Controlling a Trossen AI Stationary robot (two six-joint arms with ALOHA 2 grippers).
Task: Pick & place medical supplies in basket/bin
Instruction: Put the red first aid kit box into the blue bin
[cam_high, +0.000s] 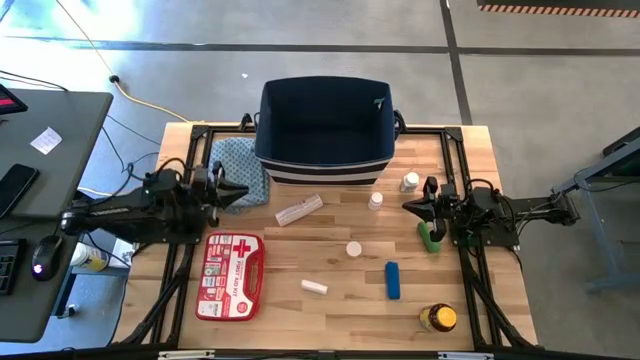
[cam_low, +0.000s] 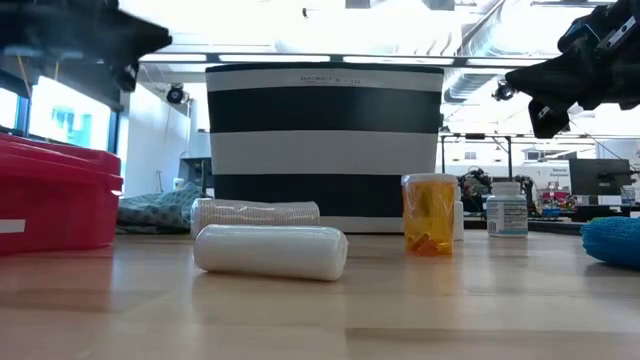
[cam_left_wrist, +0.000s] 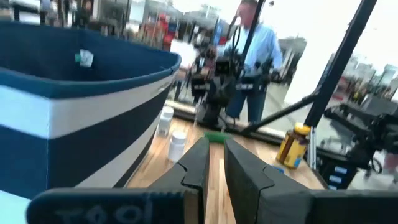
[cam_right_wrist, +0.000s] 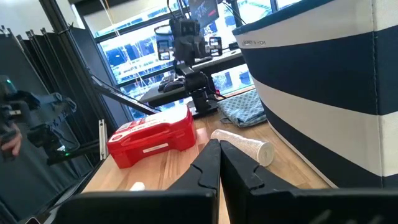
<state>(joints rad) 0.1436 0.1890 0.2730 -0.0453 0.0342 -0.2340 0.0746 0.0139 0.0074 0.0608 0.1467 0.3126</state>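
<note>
I am the robot at a wooden table (cam_high: 330, 300), and everything here is placed relative to the navy basket (cam_high: 325, 125), a large fabric tub with a white stripe near its base, standing at the far middle of the table. My left gripper (cam_high: 238, 192) hangs above the table just off the basket's left front corner, over a blue-green patterned cloth (cam_high: 238, 160) that lies against the basket's left side; my fingers are nearly together, only a thin slit between them. My right gripper (cam_high: 412, 205) hovers off the basket's right front corner, fingers likewise pressed almost together and holding nothing. The supplies all lie outside the basket. Directly in front of it lies a white ribbed roll (cam_high: 299, 210), and just off its right front corner stand two small white bottles (cam_high: 409, 181) — one nearer the basket's edge, one (cam_high: 375, 200) a little forward. A green cylinder (cam_high: 430, 237) lies beside my right gripper. Farther forward from the basket sit a small white round cap or jar (cam_high: 353, 249), a white tube (cam_high: 314, 287), and a blue cylinder (cam_high: 392, 280). The red first-aid kit (cam_high: 230, 275) with its red cross lies flat, well forward and to the left of the basket. The yellow-capped amber bottle (cam_high: 437, 318) stands farthest from the basket, near the table's front right edge. Through my left wrist camera, a person in a light blue shirt (cam_left_wrist: 255, 43) shows in the room beyond the table.
</note>
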